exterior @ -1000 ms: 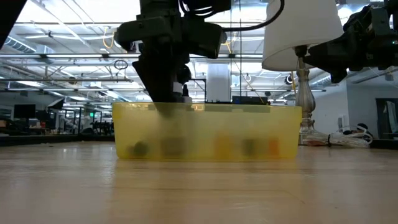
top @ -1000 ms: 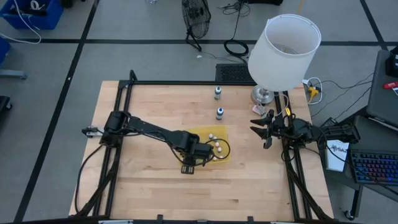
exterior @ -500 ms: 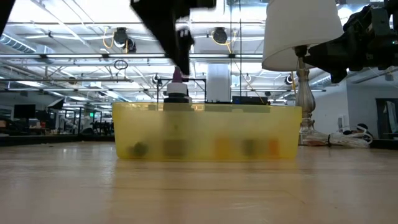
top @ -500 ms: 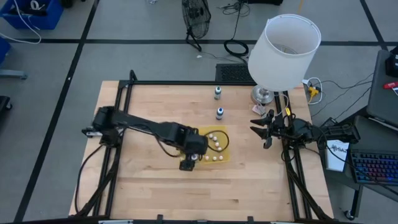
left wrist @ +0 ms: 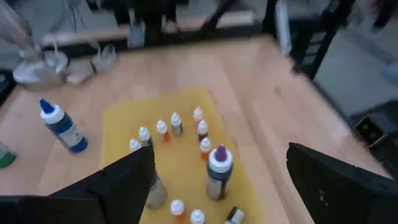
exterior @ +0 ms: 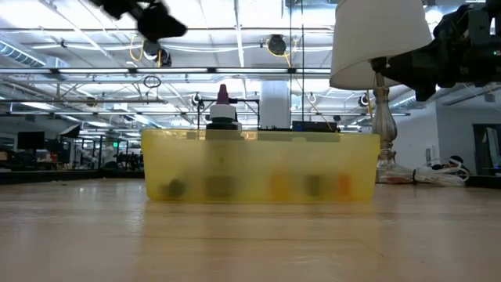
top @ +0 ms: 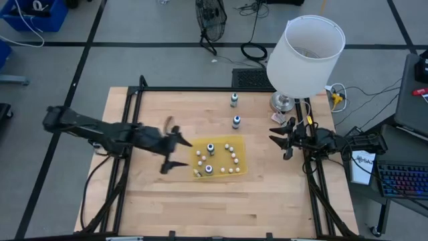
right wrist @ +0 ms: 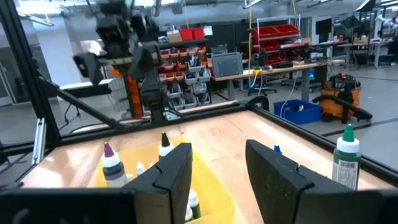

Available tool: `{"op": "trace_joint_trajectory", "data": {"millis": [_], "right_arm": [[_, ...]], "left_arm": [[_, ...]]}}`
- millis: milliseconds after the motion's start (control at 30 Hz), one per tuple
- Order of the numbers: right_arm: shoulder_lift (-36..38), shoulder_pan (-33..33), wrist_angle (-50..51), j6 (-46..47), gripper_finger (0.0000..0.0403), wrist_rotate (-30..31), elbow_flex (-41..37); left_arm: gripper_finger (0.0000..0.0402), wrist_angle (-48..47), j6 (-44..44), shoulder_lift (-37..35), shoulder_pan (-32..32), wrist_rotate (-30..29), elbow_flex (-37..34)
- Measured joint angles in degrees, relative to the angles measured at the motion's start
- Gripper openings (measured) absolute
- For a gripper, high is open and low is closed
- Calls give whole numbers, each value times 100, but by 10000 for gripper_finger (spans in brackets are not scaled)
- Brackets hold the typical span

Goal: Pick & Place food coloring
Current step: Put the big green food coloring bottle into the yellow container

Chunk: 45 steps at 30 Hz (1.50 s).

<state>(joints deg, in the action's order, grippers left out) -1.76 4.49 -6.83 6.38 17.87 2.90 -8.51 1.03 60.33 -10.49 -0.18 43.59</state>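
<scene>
From above, the left gripper [top: 172, 146] hangs wide open and empty just beside the shallow yellow plastic tray [top: 236, 144], two small upright white-capped food coloring bottles [top: 235, 121] standing beyond it, nearer the idle, half-open, empty right gripper [top: 283, 139]; its wrist view shows the blue-bodied bottle [left wrist: 63, 127] upright, ahead.
</scene>
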Motion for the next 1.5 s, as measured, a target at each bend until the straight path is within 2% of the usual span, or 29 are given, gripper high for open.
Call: {"op": "trace_joint_trajectory", "data": {"millis": [167,267,633,800,900,1100,1367,1500], "right_arm": [[2,-1,-28,-1,141,0,0],[2,0,-199,4,141,0,0],[3,0,-951,344,141,-3,0],[2,0,-1047,427,141,-21,0],[2,0,-1090,808,141,-150,0],[2,0,-1437,849,141,-153,0],[2,7,-1443,990,141,-145,0],[-133,9,-2120,1060,141,-31,77]], "left_arm": [[370,1579,-117,-1627,-34,-3,-1803],[371,1917,-331,-2454,-29,-134,-2466],[364,1356,-470,-4871,-29,-293,-3569],[372,598,-664,-5762,29,-564,-3764],[374,264,-765,-6029,73,-648,-3809],[367,-83,-854,-6006,177,-697,-3811],[372,-81,-1216,-5962,222,-888,-3811],[373,-77,-1174,-5960,222,-888,-3811]]}}
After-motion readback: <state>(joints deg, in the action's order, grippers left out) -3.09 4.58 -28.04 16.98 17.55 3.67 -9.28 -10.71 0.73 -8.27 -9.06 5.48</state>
